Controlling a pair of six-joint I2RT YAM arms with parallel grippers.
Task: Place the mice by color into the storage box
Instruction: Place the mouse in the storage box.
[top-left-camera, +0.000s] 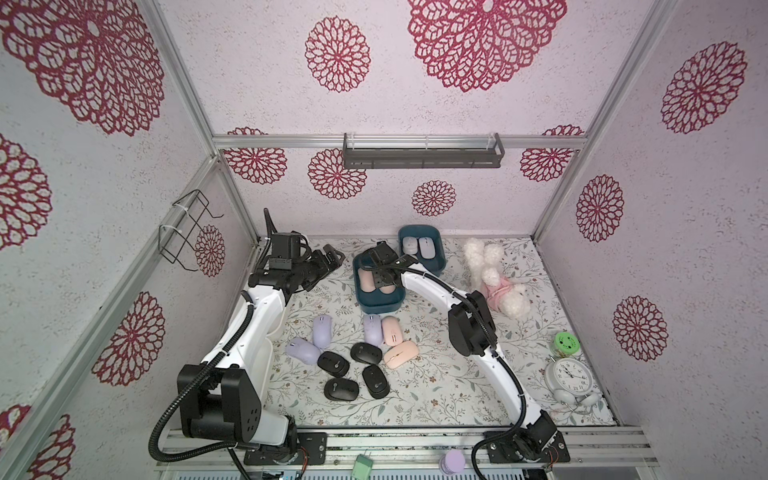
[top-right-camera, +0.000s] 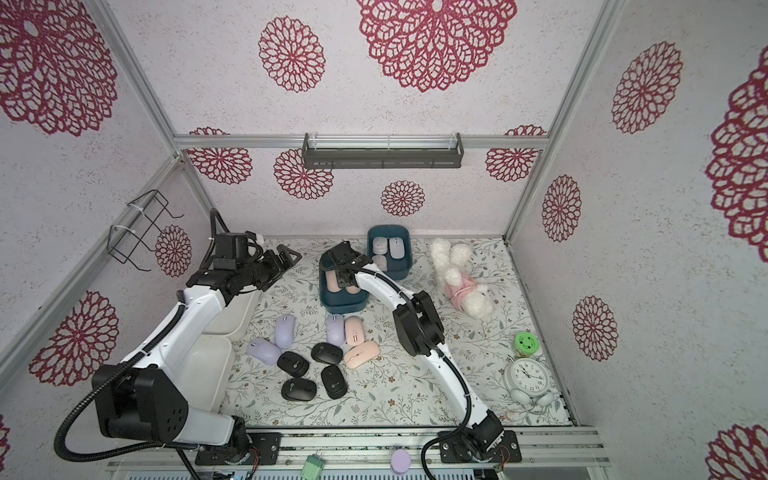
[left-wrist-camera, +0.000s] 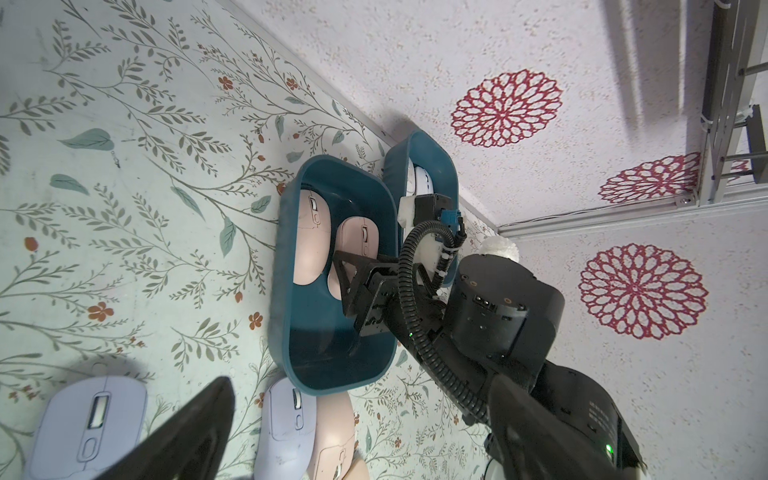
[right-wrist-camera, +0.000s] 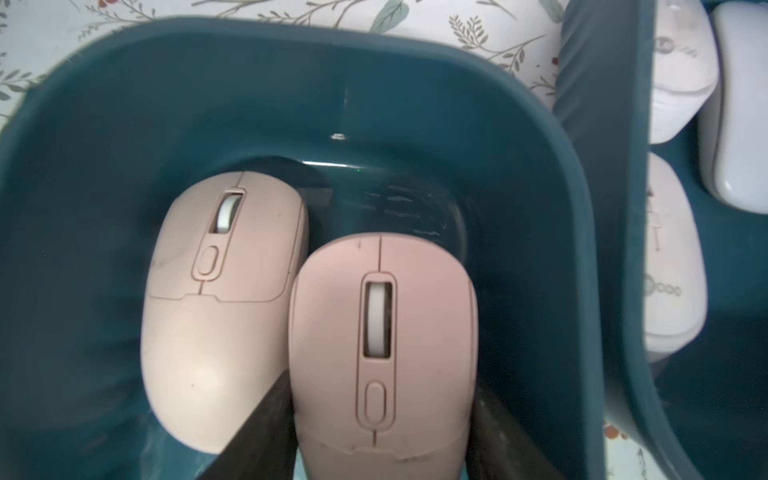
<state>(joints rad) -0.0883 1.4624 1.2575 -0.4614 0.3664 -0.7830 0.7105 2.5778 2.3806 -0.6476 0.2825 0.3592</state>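
In both top views, found the right arm arched from its near-right base toward the far middle, wrist bent down, with the right claw (top-left-camera: 383, 282) dipped into the near teal box (top-left-camera: 378, 306). Found the left arm folded along the left side, with the left claw (top-left-camera: 337, 254) poised above the surface (top-left-camera: 436, 386), spread wide and gripping nothing. Counted three white mice (top-right-camera: 384, 247) in the far teal box (top-right-camera: 401, 272). Counted three lilac mice (top-left-camera: 322, 330), two loose peach mice (top-left-camera: 390, 330) and four black mice (top-left-camera: 333, 363) clustered on the surface nearer the bases.

In the left wrist view, looked across the floral print at the near teal box (left-wrist-camera: 282, 299): smooth plastic, rounded corners. Saw the held peach mouse (left-wrist-camera: 357, 237) and the resting peach mouse (left-wrist-camera: 311, 237) side by side inside, with black angular fingers (left-wrist-camera: 347, 270) of the right claw lowered over the former.

In the right wrist view, found the held peach mouse (right-wrist-camera: 382, 332) clamped at its rear flanks between two black fingers (right-wrist-camera: 257, 428), touching the resting peach mouse (right-wrist-camera: 224, 299). Could not tell whether lifted off the box floor. Noted matte oval shells, pale scroll wheels, a small oval button behind each wheel. Made out a faint round logo with small letters on the white mice (right-wrist-camera: 673, 266), too blurred to read.
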